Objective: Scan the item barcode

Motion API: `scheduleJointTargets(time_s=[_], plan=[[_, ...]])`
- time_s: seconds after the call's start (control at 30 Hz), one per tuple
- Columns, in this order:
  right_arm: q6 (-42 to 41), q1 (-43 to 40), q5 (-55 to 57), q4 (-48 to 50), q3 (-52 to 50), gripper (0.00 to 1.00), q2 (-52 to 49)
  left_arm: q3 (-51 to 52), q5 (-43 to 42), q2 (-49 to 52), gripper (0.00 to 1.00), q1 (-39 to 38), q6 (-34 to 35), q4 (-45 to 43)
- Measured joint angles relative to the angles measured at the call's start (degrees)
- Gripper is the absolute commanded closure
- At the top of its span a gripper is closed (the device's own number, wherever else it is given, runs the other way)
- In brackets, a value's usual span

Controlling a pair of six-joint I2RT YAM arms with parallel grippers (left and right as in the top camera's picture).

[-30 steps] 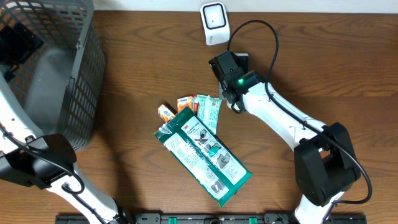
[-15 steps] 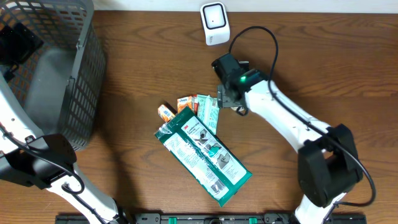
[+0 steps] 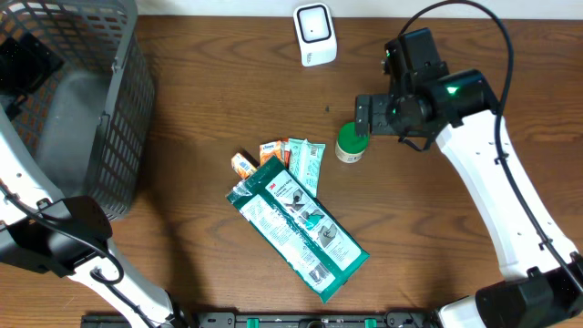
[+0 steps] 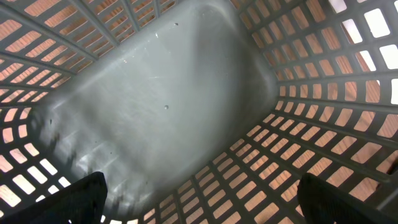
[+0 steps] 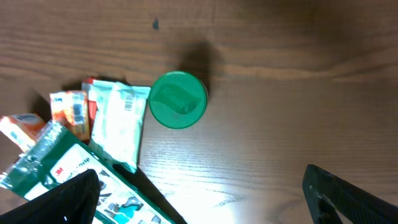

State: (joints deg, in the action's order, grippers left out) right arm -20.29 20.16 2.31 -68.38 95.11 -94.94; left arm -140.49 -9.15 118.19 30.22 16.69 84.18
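Grey mesh basket [image 4: 323, 93]: directly under the left claw [image 4: 211, 202]. Large green packet [image 3: 301, 223] and small sachets [image 3: 308, 164]: flat on the wooden table [image 3: 228, 73], left of the right claw [image 3: 364, 116], packet overlapping the sachets' ends.

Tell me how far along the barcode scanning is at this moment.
Done: nothing visible; the basket is empty and no item is at the white scanner. In hand: nothing; the right tool hangs open by the upright green-lidded jar, and the left tool is open over the basket. Left: seemingly everything, scanning the jar, the 3M package and the small packets.
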Motion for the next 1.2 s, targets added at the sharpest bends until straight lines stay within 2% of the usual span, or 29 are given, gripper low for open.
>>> scheduleJointTargets(time_s=[0.27,0.53,0.7,0.9,1.1,1.2], plan=[[0.2,0.5,-0.6,4.6,-7.7,0.03,-0.3,0.0,0.0,0.0,0.02,0.0,0.0,0.0],[0.4,1.5,-1.0,17.9,-19.2,0.01,-0.6,0.0,0.0,0.0,0.02,0.0,0.0,0.0],[1.6,3.6,-1.3,21.3,-23.3,0.01,-1.4,0.0,0.0,0.0,0.02,0.0,0.0,0.0],[3.4,4.6,-4.1,19.0,-20.7,0.01,-1.8,0.0,0.0,0.0,0.02,0.0,0.0,0.0],[3.4,4.3,-6.2,14.2,-11.9,0.01,-1.8,0.0,0.0,0.0,0.02,0.0,0.0,0.0],[3.4,4.3,-6.7,8.2,-6.0,0.01,-3.2,0.0,0.0,0.0,0.02,0.0,0.0,0.0]])
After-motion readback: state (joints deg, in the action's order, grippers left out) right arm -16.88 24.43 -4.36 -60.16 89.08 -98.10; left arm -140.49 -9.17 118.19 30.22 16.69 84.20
